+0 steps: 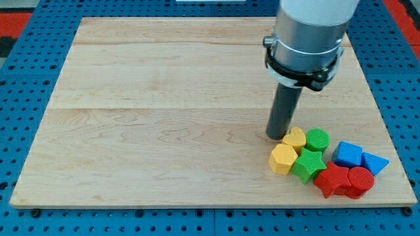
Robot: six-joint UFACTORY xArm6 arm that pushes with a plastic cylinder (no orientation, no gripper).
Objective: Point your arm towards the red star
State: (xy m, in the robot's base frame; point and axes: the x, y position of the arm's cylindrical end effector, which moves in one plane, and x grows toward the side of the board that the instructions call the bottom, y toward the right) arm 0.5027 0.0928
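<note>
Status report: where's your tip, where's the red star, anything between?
My tip beside yellow block. Red star at bottom right. Green star sits between.

You have one camera only, so no second view overlaps it. It sits above the near edge of the pale wooden worktop [164, 98] and looks down at a slant, facing the far edge, which runs along the view's top. You see almost the whole board, with blue perforated base plate [26, 131] showing around it. The camera stands fairly close: the grey cylindrical arm body [308, 33] is cut off by the view's top, and the cluster of coloured blocks [325, 160] lies near the view's bottom right.
</note>
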